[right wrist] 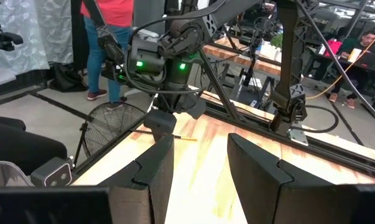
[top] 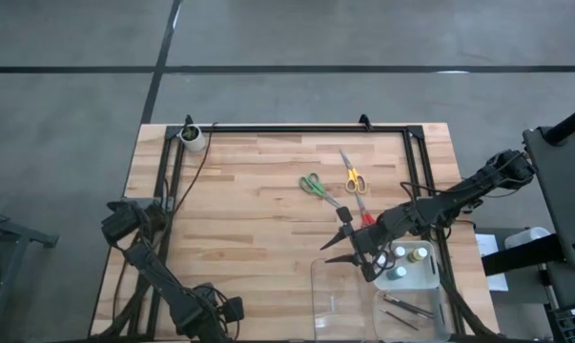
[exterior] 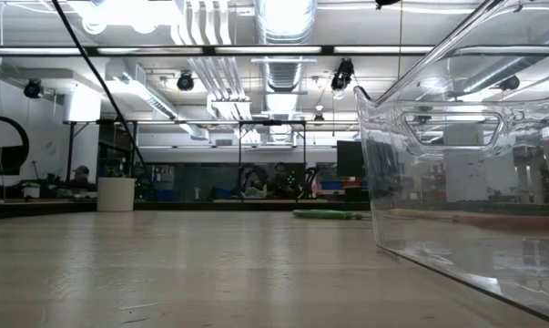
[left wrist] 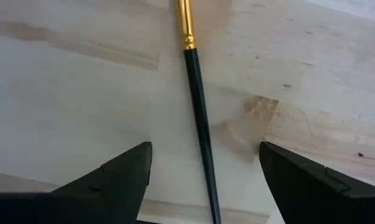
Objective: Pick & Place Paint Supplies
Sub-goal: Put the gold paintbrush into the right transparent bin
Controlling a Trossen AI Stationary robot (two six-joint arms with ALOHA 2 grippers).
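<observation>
Wooden counter (top: 258,219) carries all items. Nearest, the left gripper (left wrist: 206,180) stands spread wide over a black-handled brush (left wrist: 199,118) lying flat between its fingers. The right gripper (top: 349,250), partly spread and holding nothing, hovers at the clear tray (top: 339,295) holding paint bottles (top: 406,259). Farther back lie green scissors (top: 316,187), yellow scissors (top: 354,177) and a white cup (top: 193,137).

— Any lettering I can read from here?
— None. I find no legible label on the paint bottles (top: 408,257), nothing on the clear tray (top: 325,286), nothing on the white cup (top: 193,136).
— Signs in the room behind?
— Nothing legible either.
</observation>
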